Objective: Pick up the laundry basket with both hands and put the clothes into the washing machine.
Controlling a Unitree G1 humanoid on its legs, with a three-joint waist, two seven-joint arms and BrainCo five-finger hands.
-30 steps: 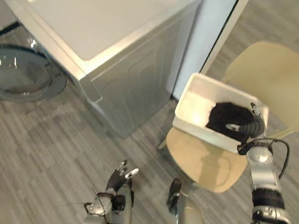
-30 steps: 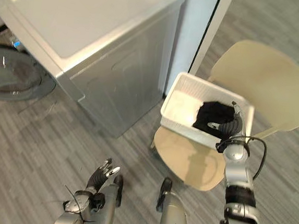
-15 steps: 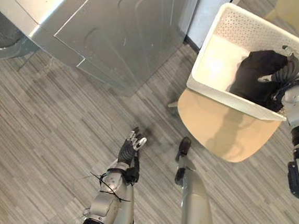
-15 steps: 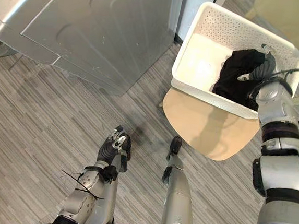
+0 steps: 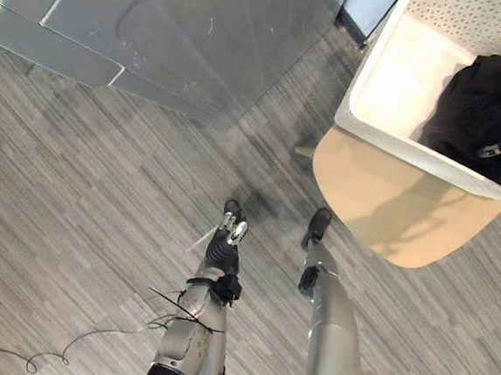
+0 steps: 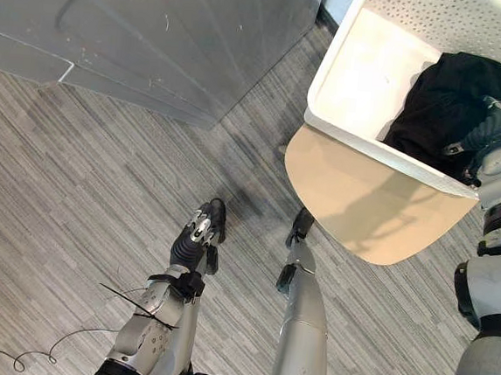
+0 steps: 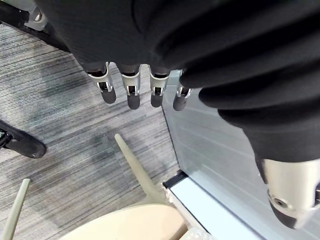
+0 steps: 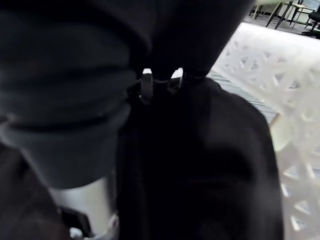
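Basket (image 6: pixel 370 71) rests on pale chair seat (image 6: pixel 362 210) at approx 1 o'clock in head view, prob. parked there so both hands can reach its rim at a workable height. Black clothes (image 6: pixel 452 95) lie heaped at its 3 o'clock end. Right hand (image 6: pixel 491 131) is sunk into that heap from the near rim, so it's on cloth, not on basket wall; whether it grips anything can't be told. Left hand (image 6: pixel 190 245) hangs low at 6 o'clock over grey plank floor (image 6: pixel 75 190), fingers (image 7: pixel 130 92) straight & slack, holding nothing, well apart from basket, which lies up at their 1 o'clock. Washing machine (image 6: pixel 159 30) stands at 11 o'clock, near chair. Judgement: two-handed lift not yet begun.
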